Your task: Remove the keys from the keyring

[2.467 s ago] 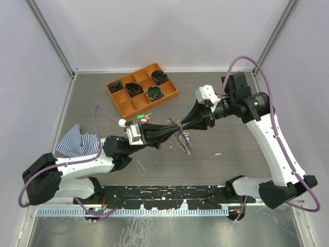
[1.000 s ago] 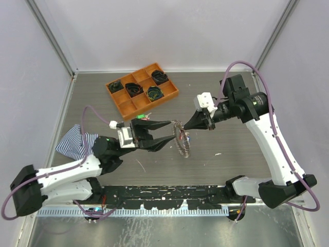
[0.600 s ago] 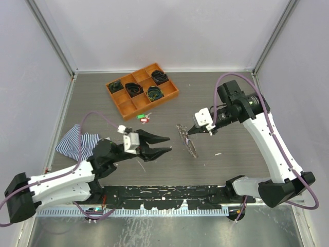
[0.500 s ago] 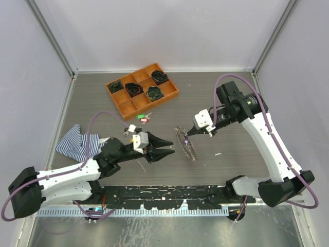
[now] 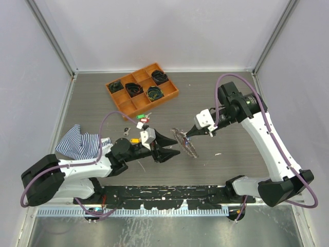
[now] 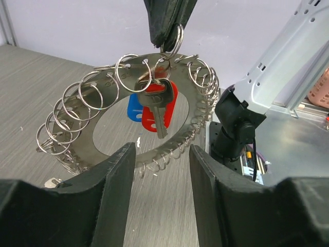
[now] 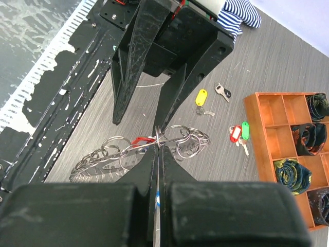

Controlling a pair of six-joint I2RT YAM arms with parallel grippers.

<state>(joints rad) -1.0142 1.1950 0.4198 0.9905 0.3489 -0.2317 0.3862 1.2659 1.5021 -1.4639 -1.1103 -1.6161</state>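
The keyring [image 6: 85,126] is a flat metal ring edged with many small split rings. It hangs upright above the table. My right gripper [image 7: 158,146] is shut on its top edge and shows at the upper middle of the left wrist view [image 6: 167,25]. A key with a red tag [image 6: 160,100] and a blue tag [image 6: 134,107] dangle inside the ring. My left gripper [image 5: 178,145] is open with nothing between its fingers. It points at the keyring [image 5: 185,143] from the left, and its fingertips [image 6: 126,152] stand just short of the lower rim.
Loose keys lie on the table: one with a yellow tag [image 7: 201,96], a bare silver one [image 7: 222,91], and a red-tagged [image 7: 236,133] and green-tagged [image 7: 244,129] pair. An orange tray [image 5: 150,105] of black coiled bundles stands at the back. A striped cloth [image 5: 77,141] lies at the left.
My left arm drew back to the lower left, then came forward again to the keyring. Its jaws opened from shut. My right gripper closed on the ring and lowered it slightly.
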